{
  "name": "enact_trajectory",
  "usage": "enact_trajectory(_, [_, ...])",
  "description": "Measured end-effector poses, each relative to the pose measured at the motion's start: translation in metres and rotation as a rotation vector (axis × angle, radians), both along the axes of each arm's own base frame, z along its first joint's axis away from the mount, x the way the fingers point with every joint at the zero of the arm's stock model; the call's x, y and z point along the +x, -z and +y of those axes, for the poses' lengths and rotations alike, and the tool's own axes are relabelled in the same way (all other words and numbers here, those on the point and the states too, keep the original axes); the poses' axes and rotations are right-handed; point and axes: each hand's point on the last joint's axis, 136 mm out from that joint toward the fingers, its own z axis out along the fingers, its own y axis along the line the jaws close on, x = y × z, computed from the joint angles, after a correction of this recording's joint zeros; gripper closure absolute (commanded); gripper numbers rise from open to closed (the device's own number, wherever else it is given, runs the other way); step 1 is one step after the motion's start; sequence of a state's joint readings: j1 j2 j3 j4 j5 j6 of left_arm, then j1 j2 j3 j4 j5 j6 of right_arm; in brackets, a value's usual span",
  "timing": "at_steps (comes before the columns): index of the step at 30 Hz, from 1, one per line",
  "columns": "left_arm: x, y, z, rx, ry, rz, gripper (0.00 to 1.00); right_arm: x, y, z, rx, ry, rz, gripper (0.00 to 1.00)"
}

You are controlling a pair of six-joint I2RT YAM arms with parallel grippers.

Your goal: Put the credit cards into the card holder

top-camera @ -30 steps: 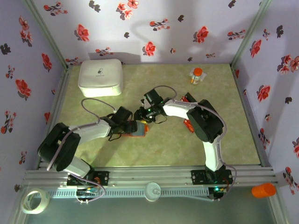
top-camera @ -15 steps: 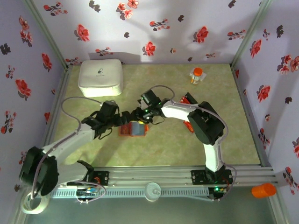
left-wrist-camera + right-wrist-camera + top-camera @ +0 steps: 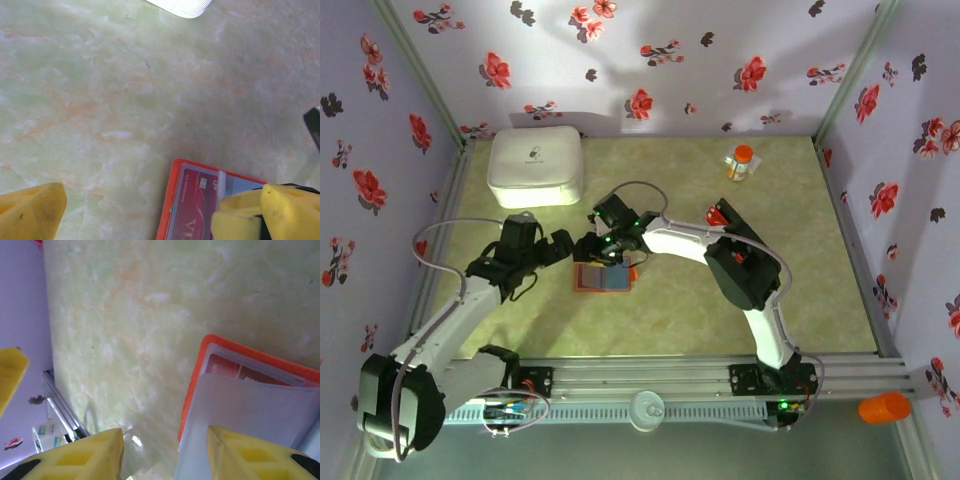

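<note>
Left arm swung back off card holder (image 3: 603,278), mid-table; my left gripper (image 3: 552,247) jaws wide, empty. My right gripper (image 3: 592,250) jaws apart over holder. Red credit card (image 3: 192,205) pocketed. Such cards thin, stiff, slick; pinch edges.

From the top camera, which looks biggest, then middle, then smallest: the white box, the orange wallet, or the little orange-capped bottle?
1. Rounded white box.
2. Flat orange-red card holder, partly hidden.
3. Small clear bottle with an orange cap.
</note>
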State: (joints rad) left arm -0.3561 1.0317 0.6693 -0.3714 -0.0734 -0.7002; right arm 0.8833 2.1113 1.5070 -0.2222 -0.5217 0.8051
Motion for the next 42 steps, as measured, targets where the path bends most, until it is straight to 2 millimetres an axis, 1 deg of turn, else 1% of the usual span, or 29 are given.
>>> enact_trajectory(4, [-0.001, 0.002, 0.0, -0.006, 0.004, 0.008, 0.0, 0.0, 0.02, 0.0, -0.031, 0.007, 0.027, 0.52])
enact_trajectory(7, [-0.003, 0.005, -0.001, -0.008, 0.008, 0.016, 0.0, 0.0, 0.028, -0.001, -0.045, 0.011, 0.039, 0.52])
enact_trajectory(13, [-0.005, 0.01, -0.001, -0.011, 0.01, 0.027, 0.0, 0.0, 0.029, -0.001, -0.046, 0.011, 0.039, 0.52])
enact_trajectory(17, [-0.008, 0.017, 0.0, -0.007, 0.012, 0.046, 0.0, 0.001, 0.028, -0.002, -0.045, 0.013, 0.04, 0.52])
enact_trajectory(21, [-0.01, 0.024, 0.0, -0.002, 0.014, 0.066, 0.0, 0.004, 0.025, -0.006, -0.042, 0.023, 0.038, 0.52])
enact_trajectory(23, [-0.011, 0.027, 0.0, -0.001, 0.014, 0.074, 0.0, 0.007, 0.02, -0.01, -0.037, 0.033, 0.033, 0.52])
enact_trajectory(29, [-0.009, 0.035, -0.004, -0.007, 0.026, 0.099, 0.0, 0.021, -0.003, -0.022, -0.003, 0.066, 0.004, 0.52])
enact_trajectory(32, [-0.008, 0.042, -0.008, -0.015, 0.038, 0.122, 0.0, 0.023, -0.008, -0.032, -0.002, 0.084, -0.003, 0.52])
enact_trajectory(35, [-0.007, 0.048, -0.012, -0.02, 0.051, 0.142, 0.0, 0.024, -0.01, -0.048, -0.027, 0.101, -0.021, 0.52])
enact_trajectory(42, [-0.002, 0.049, -0.03, -0.028, 0.1, 0.147, 0.0, 0.021, -0.011, -0.101, -0.228, 0.1, -0.138, 0.52])
